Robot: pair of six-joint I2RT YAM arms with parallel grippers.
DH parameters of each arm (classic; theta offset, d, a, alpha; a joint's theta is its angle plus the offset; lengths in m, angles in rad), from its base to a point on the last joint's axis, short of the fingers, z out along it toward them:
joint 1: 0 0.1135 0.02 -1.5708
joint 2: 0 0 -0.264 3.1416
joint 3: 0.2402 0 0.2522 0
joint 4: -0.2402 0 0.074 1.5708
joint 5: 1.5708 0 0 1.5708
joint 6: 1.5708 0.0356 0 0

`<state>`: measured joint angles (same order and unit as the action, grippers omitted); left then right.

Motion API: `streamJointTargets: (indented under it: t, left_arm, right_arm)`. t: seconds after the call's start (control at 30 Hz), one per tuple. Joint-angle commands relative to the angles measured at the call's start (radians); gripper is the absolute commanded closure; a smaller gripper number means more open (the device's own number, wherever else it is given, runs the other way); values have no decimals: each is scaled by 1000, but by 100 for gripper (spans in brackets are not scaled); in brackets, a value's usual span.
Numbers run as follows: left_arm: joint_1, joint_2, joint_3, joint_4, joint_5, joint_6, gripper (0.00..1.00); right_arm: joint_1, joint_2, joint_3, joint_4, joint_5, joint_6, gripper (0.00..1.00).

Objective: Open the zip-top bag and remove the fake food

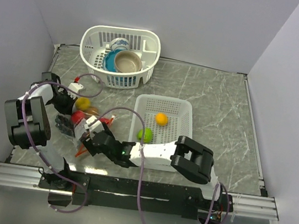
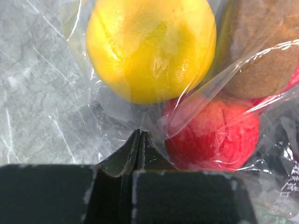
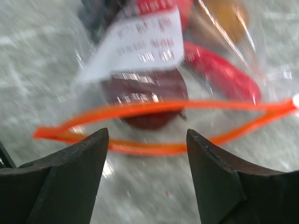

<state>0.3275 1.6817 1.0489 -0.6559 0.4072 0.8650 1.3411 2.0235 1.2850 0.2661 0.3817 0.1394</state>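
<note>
The clear zip-top bag (image 1: 88, 119) lies at the left of the table with its orange-red zip strip (image 3: 154, 108) parted into a wide loop. Inside it I see fake food: a yellow fruit (image 2: 149, 46), a red apple (image 2: 215, 135), a brown fruit (image 2: 261, 56), a red chili (image 3: 224, 70) and a dark red piece (image 3: 145, 93). My left gripper (image 2: 138, 133) is shut on the plastic at the bag's closed end. At the mouth, my right gripper (image 3: 147, 135) stands open and holds nothing. Its tips stop just short of the near zip strip.
A white mesh basket (image 1: 180, 113) right of the bag holds an orange fruit (image 1: 161, 118) and a green lime (image 1: 145, 135). Another white basket (image 1: 93, 34) at the back holds a blue bowl (image 1: 111, 62) and a beige bowl (image 1: 127, 61). A white label (image 3: 140, 44) sits on the bag.
</note>
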Motion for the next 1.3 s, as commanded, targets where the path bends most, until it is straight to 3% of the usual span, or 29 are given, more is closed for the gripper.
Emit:
streamJointTargets:
  t: [0.0,0.2,0.57,0.67,0.93,1.07,1.27]
  left_arm:
    - [-19,6,-10,33,-16,-26,99]
    - [-36,-5,-15,22,-18,-38,99]
    - [-42,-85,-70,-50,-2,-14,99]
    - [-45,-99,-78,-56,-7,-14,99]
    - [-36,-82,-41,-37,-31,-67,99]
    - [-10,-66,45,-25,-54,-118,99]
    - [-8,-103,149,-8,-81,-225,99]
  right_arm:
    - [-10,50,91,41,-30,9,22]
    - [-17,133,175,13,-61,37,7]
    - [-60,248,290,24,-58,103,5]
    - [-63,261,318,33,-66,106,10]
    - [-65,71,128,70,-31,72,55]
    - [-65,-97,-24,99,34,49,62]
    - [-65,-325,-176,50,161,40,58]
